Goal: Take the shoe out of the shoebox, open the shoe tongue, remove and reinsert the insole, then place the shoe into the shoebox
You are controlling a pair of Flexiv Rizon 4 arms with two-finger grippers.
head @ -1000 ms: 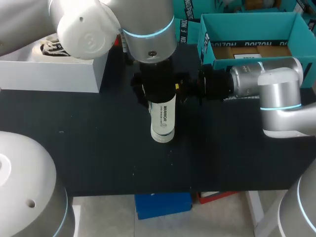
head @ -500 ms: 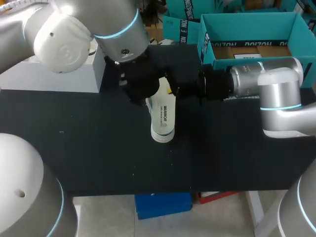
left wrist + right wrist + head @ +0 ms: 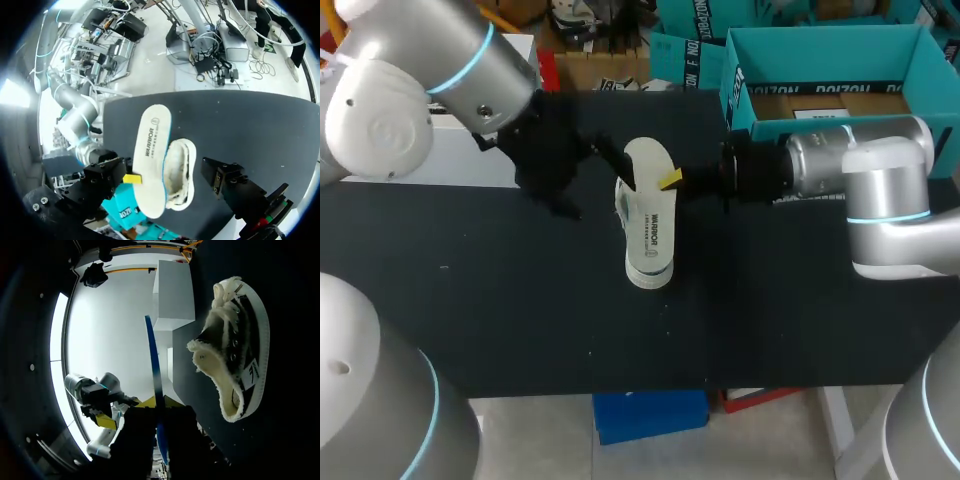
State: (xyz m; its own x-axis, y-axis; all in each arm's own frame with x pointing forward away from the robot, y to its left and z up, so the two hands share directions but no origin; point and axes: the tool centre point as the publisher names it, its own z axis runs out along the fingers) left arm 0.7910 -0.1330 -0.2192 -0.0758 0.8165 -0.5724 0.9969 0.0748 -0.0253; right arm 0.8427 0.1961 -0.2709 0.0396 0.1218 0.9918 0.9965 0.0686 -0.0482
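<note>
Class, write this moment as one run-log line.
step: insole out of shoe | right gripper: shut on insole | shoe: upright on table, outside shoebox

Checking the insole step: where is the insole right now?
In the head view the insole is mid-table, held by the right gripper above the shoe, left of the shoebox.

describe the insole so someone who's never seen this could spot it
On the black table, left of the teal shoebox, a fleece-lined shoe stands upright. Over it is the insole, pinched at one edge by the right hand: flat, pale and foot-shaped, with lettering along it, not bulky and fuzzy like the shoe.
</note>
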